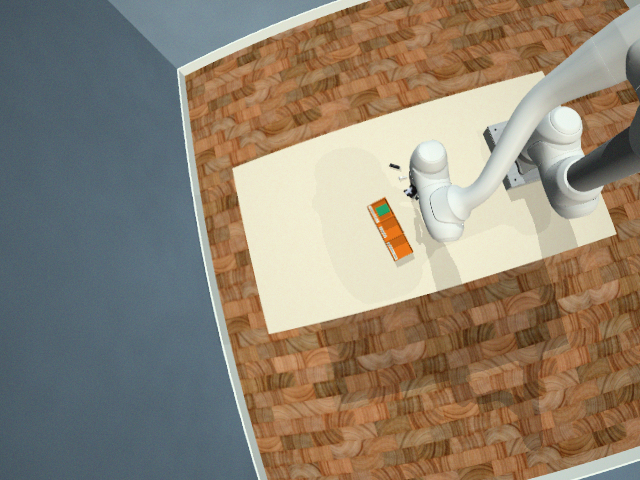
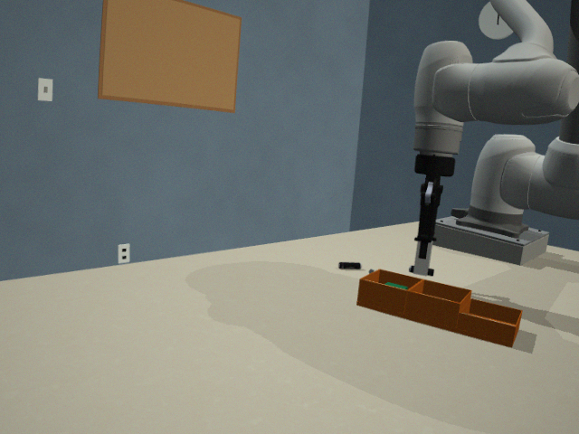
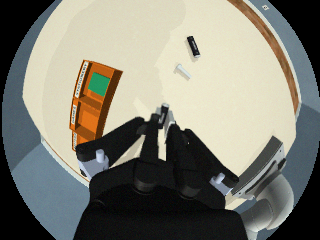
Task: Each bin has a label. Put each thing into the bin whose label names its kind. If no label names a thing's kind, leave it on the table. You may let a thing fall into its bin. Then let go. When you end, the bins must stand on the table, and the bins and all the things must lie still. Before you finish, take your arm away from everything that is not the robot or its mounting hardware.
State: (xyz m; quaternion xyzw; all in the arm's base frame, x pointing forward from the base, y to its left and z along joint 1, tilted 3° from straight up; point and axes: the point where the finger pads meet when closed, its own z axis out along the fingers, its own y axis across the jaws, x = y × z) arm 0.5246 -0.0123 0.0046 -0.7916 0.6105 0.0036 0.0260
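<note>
Three orange bins (image 1: pixel 390 228) stand in a row on the table; they also show in the side view (image 2: pixel 437 306) and in the wrist view (image 3: pixel 94 100). The end bin holds a green flat thing (image 1: pixel 383 209). My gripper (image 2: pixel 422 269) points straight down and hangs above the table just behind the bins. Its fingers are closed around a small dark-and-light part whose ends stick out at the fingertips. A small black piece (image 1: pixel 394 165) (image 3: pixel 194 46) and a small white piece (image 1: pixel 402 178) (image 3: pixel 182 71) lie on the table beyond the gripper. The bin labels are small.
The arm's grey base plate (image 2: pixel 490 238) stands at the back right of the table. The arm's elbow and wrist (image 1: pixel 439 196) hang over the table beside the bins.
</note>
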